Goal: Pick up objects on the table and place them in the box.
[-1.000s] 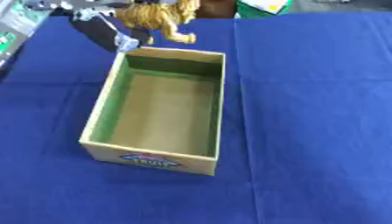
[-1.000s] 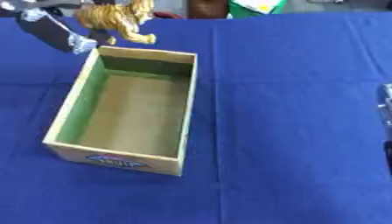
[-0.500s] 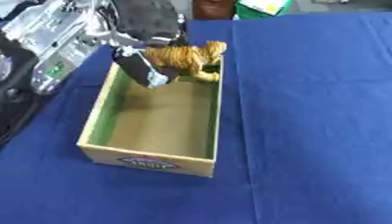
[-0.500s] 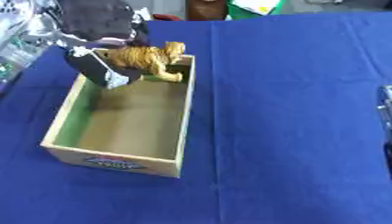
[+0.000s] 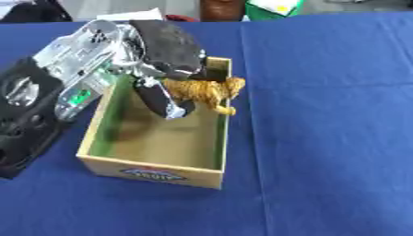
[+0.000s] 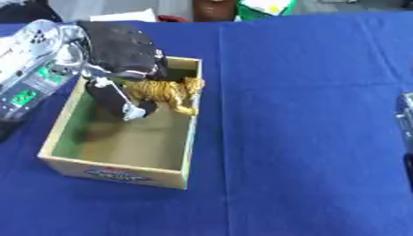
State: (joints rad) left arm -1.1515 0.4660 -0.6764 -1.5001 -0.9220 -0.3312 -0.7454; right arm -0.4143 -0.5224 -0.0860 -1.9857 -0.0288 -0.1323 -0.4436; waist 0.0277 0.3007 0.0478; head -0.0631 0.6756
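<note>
An orange striped tiger toy (image 5: 204, 92) hangs over the far right part of the open cardboard box (image 5: 149, 172), its head past the right wall. My left hand (image 5: 165, 50) reaches in from the upper left and is shut on the toy, with the thumb (image 5: 161, 99) down inside the box. The box has a green inner lining and a printed label on its front wall. At the right edge of the right eye view, a dark part of my right hand (image 6: 406, 124) shows; its fingers are not visible.
The box stands on a blue cloth-covered table (image 5: 331, 138). Beyond the far edge lie a green item (image 5: 274, 7), a brown object (image 5: 219, 8) and white paper (image 5: 137, 15).
My left hand has carried the tiger from beyond the box's far end toward me, and it now hangs over the box's far right part. The arm reaches further in.
</note>
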